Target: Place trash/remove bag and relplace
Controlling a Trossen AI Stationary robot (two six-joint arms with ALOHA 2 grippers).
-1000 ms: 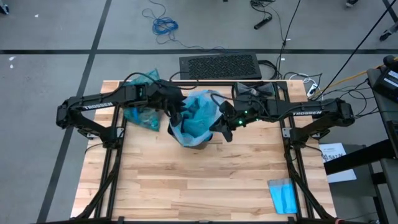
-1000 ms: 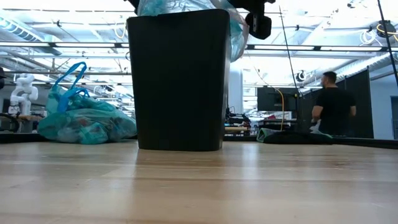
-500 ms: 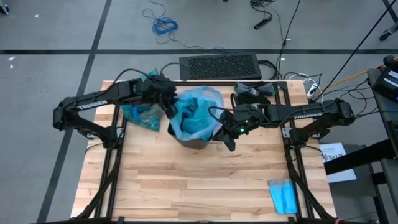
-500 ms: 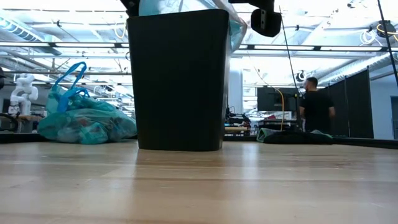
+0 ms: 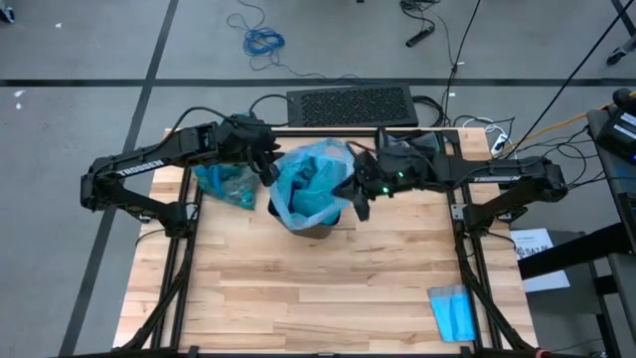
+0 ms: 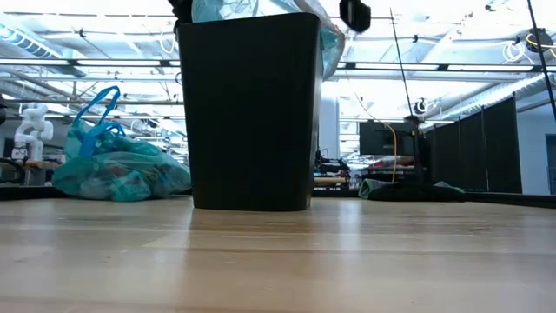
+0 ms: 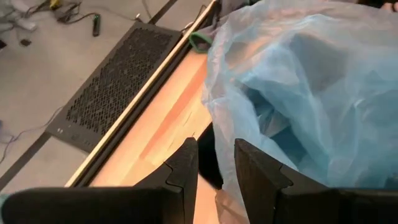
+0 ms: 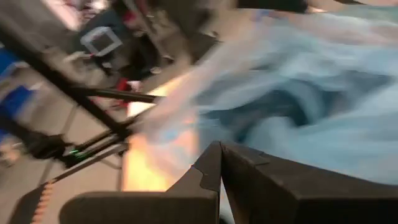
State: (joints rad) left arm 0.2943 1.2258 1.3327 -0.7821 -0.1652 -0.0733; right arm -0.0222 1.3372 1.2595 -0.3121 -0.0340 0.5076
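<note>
A black bin point(image 5: 314, 229) point(image 6: 248, 113) stands mid-table with the sky-blue bag point(image 5: 313, 184) point(image 7: 298, 81) in it. The bag's mouth billows above the rim. The full dark teal bag point(image 5: 227, 185) point(image 6: 117, 174) lies on its side on the table left of the bin. My left gripper point(image 5: 268, 167) point(image 7: 214, 163) hovers open at the sky-blue bag's left edge, with film beside one finger. I cannot tell whether that finger touches the film. My right gripper point(image 5: 356, 197) point(image 6: 354, 13) is shut at the bag's right edge, above the bin's rim. The trash is hidden. My right gripper is shut on the sky-blue bag at the right side of its mouth point(image 8: 186, 127), coming level from the table's right and slanting slightly down. Blur hides whether it has one layer or several. The film rises from the bin's rim point(image 6: 332, 39) toward the fingers.
A folded blue cloth point(image 5: 453, 313) lies at the table's near right corner. A black perforated panel point(image 5: 350, 104) sits beyond the far edge. A dark heap point(image 5: 407, 145) point(image 6: 408, 189) lies at the far right. Bare wood fills the near half.
My left gripper has drawn back from over the bag's mouth toward the table's far left. My right gripper has risen beside the bin's right rim and rolled a little. The sky-blue bag's mouth now stands puffed higher over the bin, which has stayed put.
</note>
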